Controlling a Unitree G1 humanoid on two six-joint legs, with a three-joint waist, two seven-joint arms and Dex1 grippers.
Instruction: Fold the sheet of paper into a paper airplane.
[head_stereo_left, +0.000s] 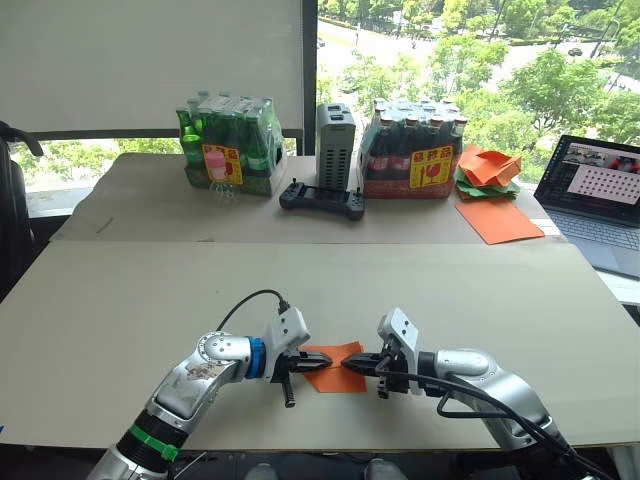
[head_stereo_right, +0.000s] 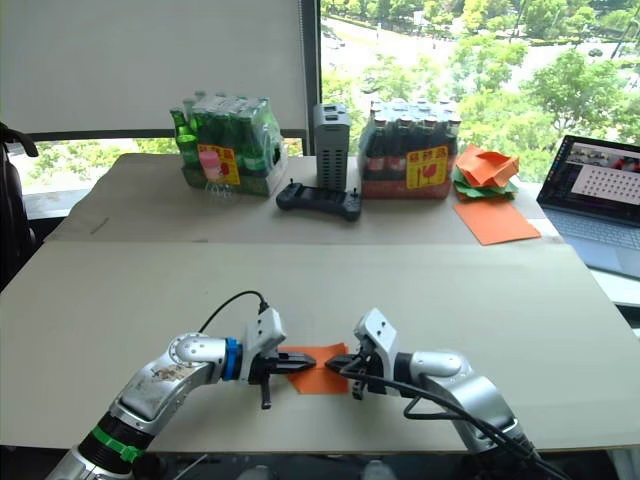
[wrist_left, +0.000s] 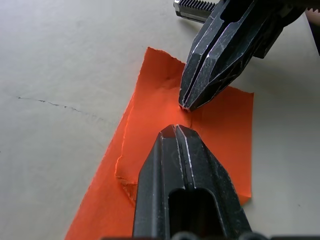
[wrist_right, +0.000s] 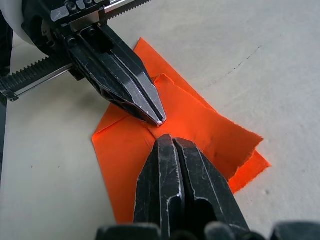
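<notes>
Your left gripper (head_stereo_left: 311, 361) and right gripper (head_stereo_left: 349, 366) meet nose to nose over the sheet of paper (head_stereo_left: 336, 367), which lies flat on the near table (head_stereo_left: 120, 300) directly beneath both sets of fingertips.

Left gripper: the two black fingers are pressed together, with no gap visible between them. Their tip rests on or just above the middle of the sheet of paper; the views do not show which. No paper is visible between the fingers.

Right gripper: the fingers are likewise pressed together, tip pointing at the left gripper's tip. The two tips are very near each other, with a narrow strip of orange showing between them.

Sheet of paper: it is folded, with one layer lying over another. In the right wrist view a lower layer projects past the upper one to the side of your right gripper's fingers (wrist_right: 172, 190). A crease runs across the sheet close to both tips.

Well ahead of both grippers, on the far table (head_stereo_left: 150, 215), you see two bottle packs (head_stereo_left: 228, 145), a black controller (head_stereo_left: 321, 199), a heap of crumpled papers (head_stereo_left: 487, 168), a larger orange sheet (head_stereo_left: 497, 220) and a laptop (head_stereo_left: 597, 195).
</notes>
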